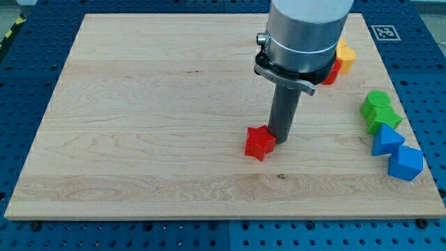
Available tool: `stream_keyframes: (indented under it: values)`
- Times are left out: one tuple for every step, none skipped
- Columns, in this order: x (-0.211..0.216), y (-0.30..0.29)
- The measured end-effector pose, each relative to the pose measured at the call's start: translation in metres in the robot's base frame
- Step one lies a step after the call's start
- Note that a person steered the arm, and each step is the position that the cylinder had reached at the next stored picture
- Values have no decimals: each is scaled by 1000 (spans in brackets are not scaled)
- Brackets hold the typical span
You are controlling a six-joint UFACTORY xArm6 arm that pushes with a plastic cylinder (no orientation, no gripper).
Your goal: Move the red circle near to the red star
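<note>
The red star (259, 143) lies on the wooden board (153, 111) a little right of its middle. My tip (281, 141) stands right against the star's right side, touching or nearly touching it. The red circle (330, 72) is at the view's upper right, mostly hidden behind the arm's grey body, with only a red sliver showing. It sits next to a yellow block (345, 57). The red circle is well apart from the red star, up and to the right of it.
At the board's right edge sit two green blocks (377, 102) (384, 119) and below them two blue blocks (386, 141) (405, 164). The arm's grey body (303, 31) covers the upper right. A tag marker (383, 32) is at the top right corner.
</note>
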State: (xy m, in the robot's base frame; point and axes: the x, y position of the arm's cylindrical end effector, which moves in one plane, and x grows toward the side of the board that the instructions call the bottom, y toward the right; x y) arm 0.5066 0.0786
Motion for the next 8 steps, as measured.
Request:
stream_keyframes:
  values:
    - [-20, 16]
    - [-26, 25]
    - [-32, 25]
    - [-64, 30]
    - [-66, 60]
    - [-66, 104]
    - [-75, 122]
    - [-79, 139]
